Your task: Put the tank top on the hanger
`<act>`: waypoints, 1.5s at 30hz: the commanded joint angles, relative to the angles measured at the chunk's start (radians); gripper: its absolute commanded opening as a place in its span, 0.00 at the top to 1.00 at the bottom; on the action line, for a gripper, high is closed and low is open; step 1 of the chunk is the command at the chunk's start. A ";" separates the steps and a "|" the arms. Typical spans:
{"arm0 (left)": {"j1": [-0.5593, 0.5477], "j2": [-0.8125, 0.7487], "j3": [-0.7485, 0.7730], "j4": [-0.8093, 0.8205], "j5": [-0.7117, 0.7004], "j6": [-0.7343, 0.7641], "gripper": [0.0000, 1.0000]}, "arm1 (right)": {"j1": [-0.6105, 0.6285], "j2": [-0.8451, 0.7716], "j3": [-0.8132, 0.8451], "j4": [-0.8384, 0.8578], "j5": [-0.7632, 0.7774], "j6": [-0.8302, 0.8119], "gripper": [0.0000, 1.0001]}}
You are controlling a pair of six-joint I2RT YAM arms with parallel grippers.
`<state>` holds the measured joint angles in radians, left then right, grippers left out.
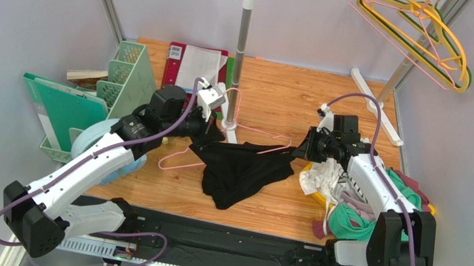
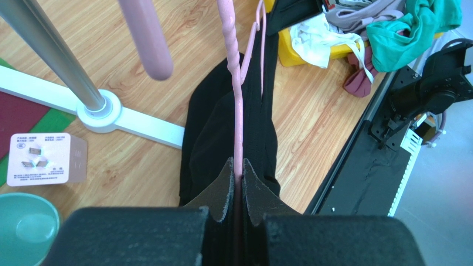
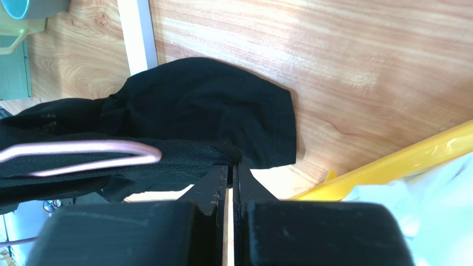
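Observation:
The black tank top [image 1: 241,169] hangs and drapes over the wooden table's middle, stretched between both grippers. The thin pink wire hanger [image 1: 239,115] runs through it, one end sticking out at the left [image 1: 175,160]. My left gripper [image 1: 208,127] is shut on the hanger's wire [image 2: 237,111], with the top's black fabric [image 2: 216,138] below it. My right gripper [image 1: 302,147] is shut on the top's edge [image 3: 244,152]; the hanger's rounded end [image 3: 111,152] lies against the fabric just left of the fingers.
A metal rack pole [image 1: 240,48] with a white base [image 2: 105,111] stands behind the top. Yellow and green hangers [image 1: 440,44] hang on the rack's bar. A yellow bin of clothes [image 1: 364,203] sits at the right. A green organiser [image 1: 124,76] and a teal bowl [image 2: 25,227] are at the left.

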<state>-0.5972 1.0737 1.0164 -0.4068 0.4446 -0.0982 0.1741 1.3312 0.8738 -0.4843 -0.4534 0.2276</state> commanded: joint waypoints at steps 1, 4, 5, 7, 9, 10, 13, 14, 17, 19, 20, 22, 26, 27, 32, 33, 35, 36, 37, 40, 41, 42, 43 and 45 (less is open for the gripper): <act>0.000 -0.037 -0.009 0.039 0.031 0.026 1.00 | -0.041 0.042 0.074 -0.027 -0.019 -0.059 1.00; 0.000 -0.029 -0.006 0.016 0.020 0.046 1.00 | -0.050 0.059 0.105 -0.034 -0.019 -0.059 1.00; 0.000 -0.028 -0.004 0.010 0.016 0.051 1.00 | -0.051 0.059 0.113 -0.037 -0.016 -0.060 1.00; 0.000 -0.031 -0.007 0.000 0.003 0.064 1.00 | -0.058 0.060 0.134 -0.048 -0.014 -0.059 1.00; 0.000 -0.032 -0.007 -0.006 -0.015 0.069 1.00 | -0.061 0.066 0.148 -0.071 -0.019 -0.068 1.00; 0.000 -0.032 -0.007 -0.013 -0.026 0.074 1.00 | -0.064 0.066 0.165 -0.083 -0.021 -0.070 1.00; 0.000 -0.029 -0.006 -0.021 -0.032 0.081 1.00 | -0.064 0.054 0.189 -0.120 -0.016 -0.073 1.00; 0.000 -0.028 -0.007 -0.021 -0.033 0.081 1.00 | -0.064 0.049 0.195 -0.135 -0.018 -0.070 1.00; 0.000 -0.018 -0.007 -0.017 -0.035 0.080 1.00 | -0.064 0.034 0.228 -0.172 -0.030 -0.062 1.00; 0.000 -0.017 -0.007 -0.009 -0.035 0.077 1.00 | -0.064 0.026 0.247 -0.192 -0.051 -0.063 1.00; 0.000 -0.014 -0.009 -0.004 -0.038 0.077 1.00 | -0.062 0.023 0.269 -0.212 -0.059 -0.060 1.00; 0.000 -0.009 -0.006 0.009 -0.035 0.074 1.00 | -0.056 0.016 0.293 -0.234 -0.088 -0.053 1.00; 0.000 0.015 0.005 0.025 -0.034 0.068 1.00 | 0.002 -0.001 0.353 -0.298 -0.097 -0.039 1.00; 0.000 0.022 0.005 0.031 -0.032 0.065 1.00 | 0.036 -0.003 0.372 -0.304 -0.097 -0.036 1.00; 0.000 0.037 0.016 0.071 -0.038 0.054 1.00 | 0.129 0.003 0.415 -0.319 -0.093 0.019 1.00; -0.001 0.043 0.019 0.072 -0.041 0.054 1.00 | 0.168 0.003 0.427 -0.326 -0.090 0.032 1.00; 0.000 0.054 0.025 0.083 -0.041 0.054 1.00 | 0.205 0.006 0.461 -0.336 -0.079 0.039 1.00; 0.000 0.060 0.028 0.086 -0.041 0.054 1.00 | 0.238 0.006 0.473 -0.338 -0.073 0.050 1.00; 0.000 0.065 0.030 0.097 -0.040 0.052 1.00 | 0.252 0.011 0.496 -0.342 -0.068 0.056 1.00; 0.000 0.072 0.037 0.126 -0.047 0.038 1.00 | 0.284 0.019 0.513 -0.362 -0.053 0.065 1.00; 0.000 0.069 0.040 0.137 -0.049 0.032 1.00 | 0.283 0.017 0.507 -0.367 -0.047 0.064 1.00; 0.000 0.068 0.040 0.161 -0.053 0.020 1.00 | 0.283 0.016 0.496 -0.367 -0.035 0.059 1.00; 0.000 0.066 0.045 0.171 -0.053 0.015 1.00 | 0.283 0.011 0.487 -0.369 -0.004 0.050 1.00; 0.000 0.071 0.053 0.186 -0.053 -0.001 1.00 | 0.280 0.011 0.472 -0.379 0.019 0.046 1.00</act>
<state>-0.5972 1.1488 1.0088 -0.3340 0.3927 -0.0654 0.4599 1.3560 1.3441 -0.8307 -0.5014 0.2653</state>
